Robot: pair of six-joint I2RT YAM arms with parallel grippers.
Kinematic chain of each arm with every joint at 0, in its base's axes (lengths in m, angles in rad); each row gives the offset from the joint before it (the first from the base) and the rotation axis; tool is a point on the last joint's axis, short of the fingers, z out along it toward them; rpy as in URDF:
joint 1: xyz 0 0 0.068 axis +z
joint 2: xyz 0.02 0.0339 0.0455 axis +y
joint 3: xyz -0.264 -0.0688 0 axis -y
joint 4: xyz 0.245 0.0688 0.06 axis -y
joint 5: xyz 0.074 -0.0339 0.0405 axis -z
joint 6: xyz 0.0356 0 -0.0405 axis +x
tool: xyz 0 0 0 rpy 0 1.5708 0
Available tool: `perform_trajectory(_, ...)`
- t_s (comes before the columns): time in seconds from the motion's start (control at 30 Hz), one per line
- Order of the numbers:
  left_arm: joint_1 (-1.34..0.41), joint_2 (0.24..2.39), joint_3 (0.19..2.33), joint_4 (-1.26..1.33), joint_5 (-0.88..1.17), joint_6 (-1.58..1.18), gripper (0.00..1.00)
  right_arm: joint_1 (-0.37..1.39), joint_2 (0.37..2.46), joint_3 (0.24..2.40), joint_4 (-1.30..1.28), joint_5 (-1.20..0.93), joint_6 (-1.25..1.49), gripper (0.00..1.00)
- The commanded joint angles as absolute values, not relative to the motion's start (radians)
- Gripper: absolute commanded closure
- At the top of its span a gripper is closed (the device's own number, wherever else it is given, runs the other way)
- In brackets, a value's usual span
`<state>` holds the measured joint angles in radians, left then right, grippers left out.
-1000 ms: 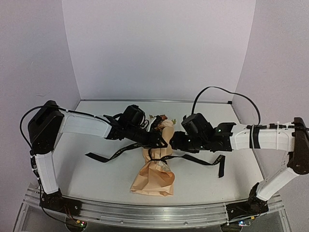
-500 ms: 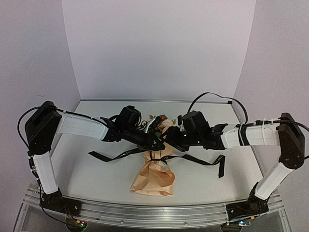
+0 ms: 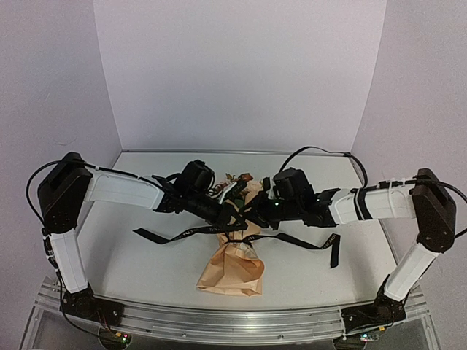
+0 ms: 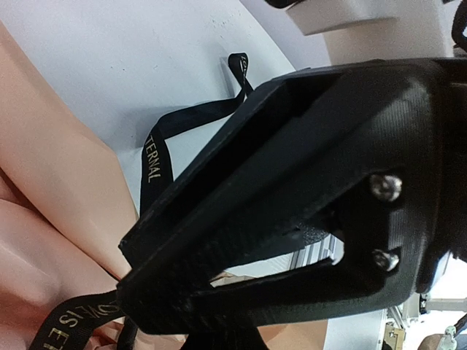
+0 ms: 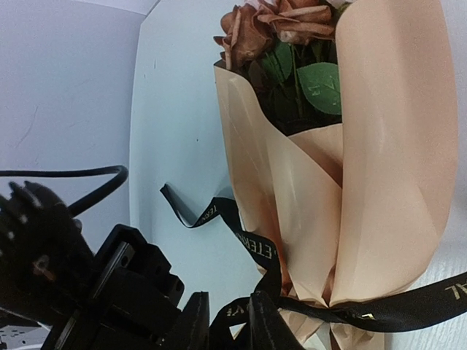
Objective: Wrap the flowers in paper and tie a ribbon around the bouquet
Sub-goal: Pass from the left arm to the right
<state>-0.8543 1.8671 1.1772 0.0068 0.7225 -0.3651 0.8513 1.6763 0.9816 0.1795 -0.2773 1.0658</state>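
My left claw [image 4: 131, 275] is clenched on the black ribbon [image 4: 149, 164] — its tails lie at 3 and 9 o'clock of the bouquet [image 3: 235, 259] (right claw [image 3: 258, 213]: I cannot tell).

The bouquet [image 3: 233, 266] is lying on the surface [image 3: 131, 271], under the left tool [image 3: 235, 217] and right tool [image 3: 252, 216]; the ribbon [image 3: 306, 242] is trailing out to either side of them.

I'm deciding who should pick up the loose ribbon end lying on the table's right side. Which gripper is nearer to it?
Right. The right gripper is at the bouquet, on the side facing that ribbon end; the left gripper is farther left.
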Motion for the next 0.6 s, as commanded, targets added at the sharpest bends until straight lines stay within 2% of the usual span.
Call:
perform_trajectory(0.0, -0.851, 1.844, 1.222, 0.006, 0.708, -0.328, 0.95, 0.847, 1.693, 0.974, 0.211, -0.301, 1.079, 0.86)
perform_trajectory(0.1, -0.851, 1.84, 1.22, 0.006, 0.7, -0.327, 0.92, 0.846, 1.688, 0.969, 0.203, -0.295, 1.075, 1.0)
perform_trajectory(0.2, -0.852, 1.828, 1.208, 0.01, 0.691, -0.329, 0.9, 0.847, 1.675, 0.965, 0.185, -0.274, 1.064, 1.0)
perform_trajectory(0.3, -0.851, 1.815, 1.198, 0.013, 0.681, -0.333, 0.84, 0.847, 1.655, 0.96, 0.153, -0.246, 1.044, 1.0)
perform_trajectory(0.5, -0.836, 1.752, 1.153, 0.02, 0.649, -0.348, 0.64, 0.845, 1.614, 0.943, 0.093, -0.2, 0.98, 1.0)
perform_trajectory(0.57, -0.822, 1.719, 1.132, 0.025, 0.642, -0.362, 0.6, 0.846, 1.604, 0.942, 0.084, -0.194, 0.957, 1.0)
